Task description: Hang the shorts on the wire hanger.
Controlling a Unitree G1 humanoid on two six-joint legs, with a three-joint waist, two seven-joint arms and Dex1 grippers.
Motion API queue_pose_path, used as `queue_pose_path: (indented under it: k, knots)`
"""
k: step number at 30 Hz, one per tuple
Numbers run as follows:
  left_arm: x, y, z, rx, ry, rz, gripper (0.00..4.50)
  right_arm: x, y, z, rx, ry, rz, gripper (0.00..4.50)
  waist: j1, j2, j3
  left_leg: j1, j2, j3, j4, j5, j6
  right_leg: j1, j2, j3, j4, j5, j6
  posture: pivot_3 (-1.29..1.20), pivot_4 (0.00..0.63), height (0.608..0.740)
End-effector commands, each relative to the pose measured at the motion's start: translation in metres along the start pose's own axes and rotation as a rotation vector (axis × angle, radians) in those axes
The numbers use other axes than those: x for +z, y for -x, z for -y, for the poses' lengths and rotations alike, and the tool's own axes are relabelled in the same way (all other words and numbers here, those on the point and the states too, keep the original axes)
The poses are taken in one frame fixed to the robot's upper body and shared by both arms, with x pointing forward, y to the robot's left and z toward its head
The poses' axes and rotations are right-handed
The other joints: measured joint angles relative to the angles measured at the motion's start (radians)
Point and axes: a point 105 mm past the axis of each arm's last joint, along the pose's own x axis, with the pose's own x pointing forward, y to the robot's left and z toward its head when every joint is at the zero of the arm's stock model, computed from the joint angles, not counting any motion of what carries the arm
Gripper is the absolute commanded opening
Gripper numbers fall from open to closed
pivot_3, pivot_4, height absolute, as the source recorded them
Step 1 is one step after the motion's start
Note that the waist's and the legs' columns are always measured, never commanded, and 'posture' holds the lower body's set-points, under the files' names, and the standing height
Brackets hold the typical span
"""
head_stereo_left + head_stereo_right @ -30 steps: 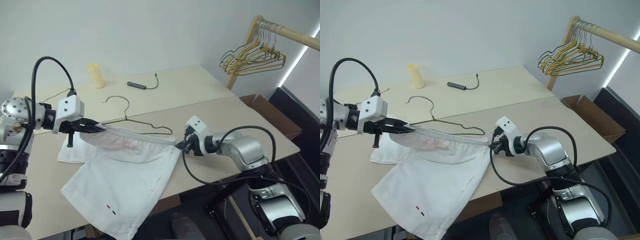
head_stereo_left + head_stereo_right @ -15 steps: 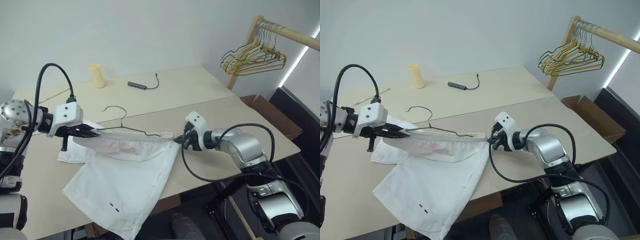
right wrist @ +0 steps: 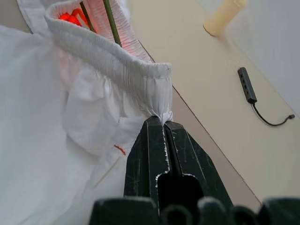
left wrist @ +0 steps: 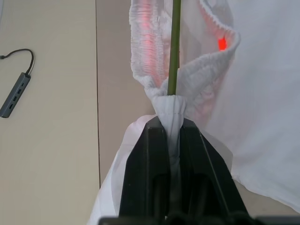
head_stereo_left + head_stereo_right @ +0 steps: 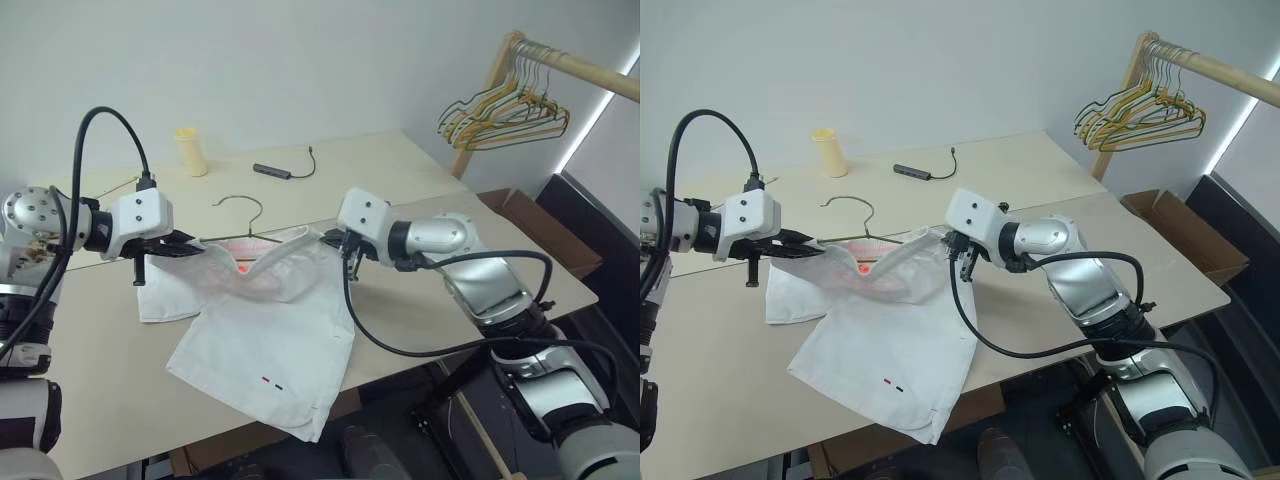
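Both ends of the shorts' (image 5: 262, 340) waistband pinched — left gripper (image 4: 171, 123) clamped on one end together with the wire hanger (image 5: 243, 206), right gripper (image 3: 162, 125) clamped on the other, legs trailing toward the table's (image 5: 420, 190) front edge. Best to keep the band taut and level, wire inside the waist opening. Probably wise to ease up slowly — slack could drop the cloth off the wire.

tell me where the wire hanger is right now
In the head views, the wire hanger sits mid-table inside the shorts waistband, hook poking out toward the cream cup.
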Motion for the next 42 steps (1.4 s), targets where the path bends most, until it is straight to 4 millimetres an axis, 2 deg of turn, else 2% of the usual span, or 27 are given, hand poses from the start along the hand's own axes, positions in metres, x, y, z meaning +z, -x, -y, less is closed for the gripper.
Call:
queue_pose_path:
  k: [1,5,11,12,13,15,19,26,31,34,37,42]
  knots:
    - [0.021,0.010,-0.011,0.057,-0.073,0.052,0.00,0.023,0.001,0.006,-0.016,0.088,0.067,0.02,0.000,0.000,0.000,0.000,0.000,0.000,0.000,0.000,0.000,0.000,0.000,0.000,0.000,0.000,0.000,-0.19,0.000,0.740]
    - [0.024,0.011,-0.008,0.045,-0.078,0.067,0.00,0.022,-0.004,0.007,-0.025,0.100,0.063,0.02,0.001,0.000,0.000,0.000,0.000,0.000,0.000,0.000,0.000,0.000,0.000,0.000,0.000,0.000,0.000,-0.19,0.000,0.740]
    - [0.028,0.010,-0.009,0.060,-0.076,0.100,0.00,0.025,-0.002,-0.006,0.049,0.095,0.086,0.02,0.000,0.000,0.000,0.000,0.000,0.000,0.000,0.000,0.000,0.000,0.000,0.000,0.001,0.000,0.000,-0.19,0.000,0.740]
    - [0.029,0.010,-0.009,0.060,-0.078,0.102,0.00,0.022,-0.002,-0.008,0.060,0.114,0.074,0.45,0.000,0.000,0.000,0.000,0.000,0.000,0.000,0.000,0.000,0.000,0.000,0.000,0.000,0.000,0.000,-0.19,0.000,0.740]
    - [0.029,0.010,-0.009,0.061,-0.080,0.104,0.00,0.020,-0.001,-0.009,0.071,0.123,0.066,0.66,0.001,0.000,0.000,0.000,0.000,0.000,0.000,0.000,0.000,0.000,0.000,0.000,0.000,0.000,0.000,-0.20,0.000,0.740]
    - [0.030,0.010,-0.009,0.061,-0.082,0.107,0.00,0.015,-0.001,-0.012,0.092,0.111,0.059,1.33,0.001,0.000,0.000,0.000,0.000,0.000,0.000,0.000,0.000,0.000,0.000,0.000,0.000,0.000,0.000,-0.20,0.000,0.740]
    - [0.031,0.010,-0.003,0.035,-0.090,0.120,0.00,0.004,-0.004,-0.008,0.081,0.051,0.038,2.62,0.000,0.000,0.000,0.000,0.000,0.000,0.000,0.000,0.000,0.000,0.000,0.000,0.001,0.000,0.000,-0.20,0.000,0.740]
    - [0.031,0.011,0.003,0.015,-0.087,0.127,0.00,-0.007,-0.009,0.000,0.058,-0.019,0.014,2.62,-0.001,0.000,0.000,0.001,0.000,0.000,0.000,0.000,0.000,0.000,0.000,0.000,0.001,0.000,0.000,-0.20,0.000,0.740]
    - [0.033,0.010,0.003,0.016,-0.093,0.144,0.00,0.006,-0.005,-0.005,0.154,-0.114,0.094,2.62,0.000,0.000,0.000,0.001,0.000,0.000,0.000,0.000,0.000,0.000,0.000,0.000,0.001,0.000,0.000,-0.19,0.000,0.740]
    - [0.034,0.010,0.003,0.013,-0.099,0.146,0.00,0.007,-0.002,-0.008,0.213,-0.167,0.093,2.62,-0.001,0.000,0.000,0.001,0.000,0.000,0.000,0.000,0.000,0.001,0.000,0.000,0.001,0.000,0.000,-0.19,0.000,0.740]
    - [0.034,0.011,0.004,0.006,-0.104,0.147,0.00,0.007,-0.001,-0.010,0.236,-0.166,0.091,2.03,-0.001,0.000,0.000,0.001,0.000,0.000,0.000,0.000,0.000,0.001,0.000,0.000,0.001,0.000,0.000,-0.19,0.000,0.740]
    - [0.036,0.011,0.006,-0.009,-0.107,0.159,0.00,0.005,-0.001,-0.013,0.247,-0.157,0.081,0.31,0.000,0.000,0.000,0.001,0.000,0.000,0.000,0.000,0.000,0.000,0.000,0.000,0.001,0.000,0.000,-0.19,0.000,0.740]
